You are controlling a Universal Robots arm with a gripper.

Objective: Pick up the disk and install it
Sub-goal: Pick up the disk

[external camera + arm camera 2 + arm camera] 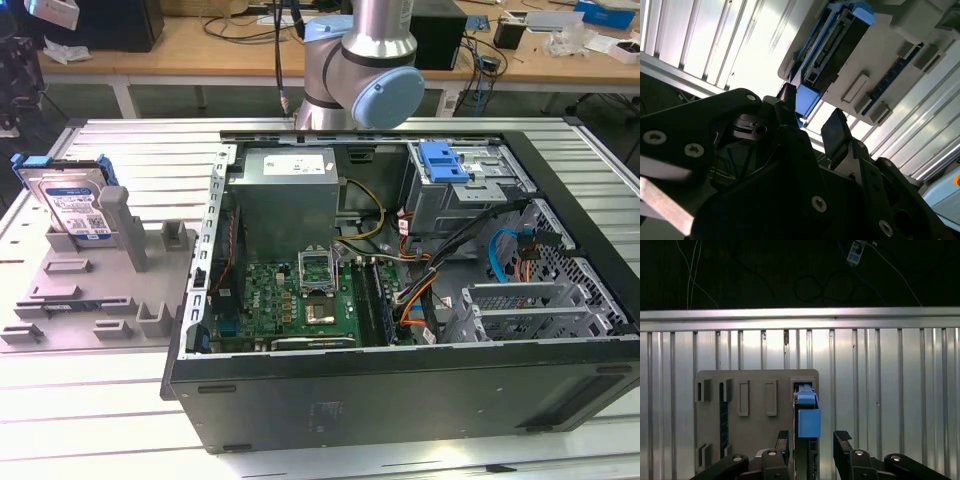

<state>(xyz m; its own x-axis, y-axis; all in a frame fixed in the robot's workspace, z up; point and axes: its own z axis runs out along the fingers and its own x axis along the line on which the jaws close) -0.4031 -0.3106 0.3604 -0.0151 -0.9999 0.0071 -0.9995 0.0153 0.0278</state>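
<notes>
Our gripper [812,439] hangs with its fingers [842,442] apart, above and off to the side of the disk [808,421] and not closed on its blue-framed edge. The disk stands on edge in a slot at the end of the grey fixture [755,390]. In the exterior view its white-and-blue label [82,210] faces us, the print too small to read. Bare slatted table [900,390] lies open alongside. The open computer case [400,400] sits just beside the fixture, at the exterior view's right, with a white sticker [298,165] on its grey box [285,205].
</notes>
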